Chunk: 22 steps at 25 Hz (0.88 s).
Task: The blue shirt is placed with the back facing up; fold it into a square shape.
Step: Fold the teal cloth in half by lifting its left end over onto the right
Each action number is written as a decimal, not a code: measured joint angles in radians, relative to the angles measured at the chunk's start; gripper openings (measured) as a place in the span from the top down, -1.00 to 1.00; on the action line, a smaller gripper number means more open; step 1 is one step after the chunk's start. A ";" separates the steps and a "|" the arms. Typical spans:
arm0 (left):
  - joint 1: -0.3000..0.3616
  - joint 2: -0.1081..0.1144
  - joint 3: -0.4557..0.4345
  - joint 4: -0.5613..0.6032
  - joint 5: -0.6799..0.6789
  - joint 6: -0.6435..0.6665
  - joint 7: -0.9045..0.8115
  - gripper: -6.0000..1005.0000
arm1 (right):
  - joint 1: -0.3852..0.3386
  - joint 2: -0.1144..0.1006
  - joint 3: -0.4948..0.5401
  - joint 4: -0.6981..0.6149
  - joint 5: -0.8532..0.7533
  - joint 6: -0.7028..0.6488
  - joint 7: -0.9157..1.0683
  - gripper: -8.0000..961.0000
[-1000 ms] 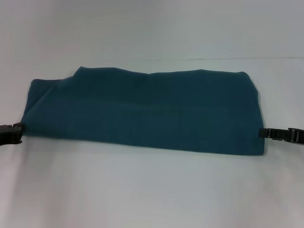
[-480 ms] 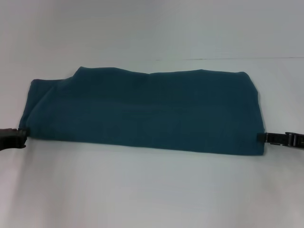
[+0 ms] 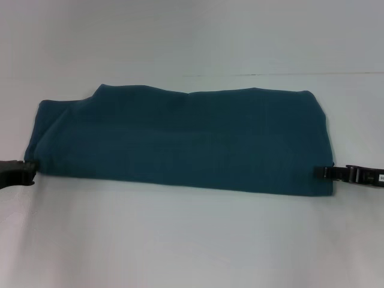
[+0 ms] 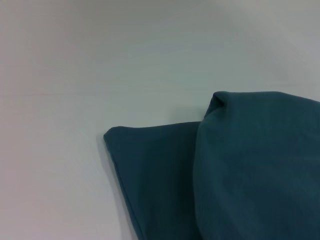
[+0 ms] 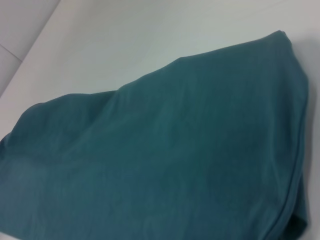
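The blue shirt (image 3: pixel 180 141) lies flat on the white table (image 3: pixel 192 240), already folded into a wide band w/ its long axis running left–right across the head view; near edge toward the robot, far edge toward the back. Left gripper (image 3: pixel 27 171) sits at the near-left corner of the band, right gripper (image 3: pixel 327 173) at the near-right corner, each low at table level and touching or just overlapping the cloth edge. Left gripper is shut, right one part open; can't tell from any view whether the left fingers actually pinch fabric; the wrist views show only cloth and table, no fingers. Left wrist view shows a lower layer poking out past the upper fold at that end, so the left end looks less tidy. Judgement: band is still too long for a square, so next fold prob goes along the long axis, one end over the other. Both arms equally near their own ends; shirt lies inboard of each gripper.
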 joint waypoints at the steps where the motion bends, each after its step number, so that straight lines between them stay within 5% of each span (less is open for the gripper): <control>1: -0.001 0.000 0.000 0.000 0.000 0.000 0.000 0.99 | 0.003 0.001 0.000 0.005 0.000 0.007 0.000 -0.32; 5: -0.003 0.000 0.000 -0.001 0.000 0.000 0.000 0.99 | 0.018 0.001 0.000 0.034 0.000 0.033 0.000 -0.29; 18: -0.001 0.000 -0.006 0.001 0.000 0.000 0.000 0.98 | 0.012 0.005 0.018 0.033 0.010 0.053 -0.026 0.97; 22: -0.001 0.000 -0.007 0.002 -0.003 0.005 0.000 0.97 | 0.009 0.004 0.053 0.035 0.017 0.048 -0.050 0.97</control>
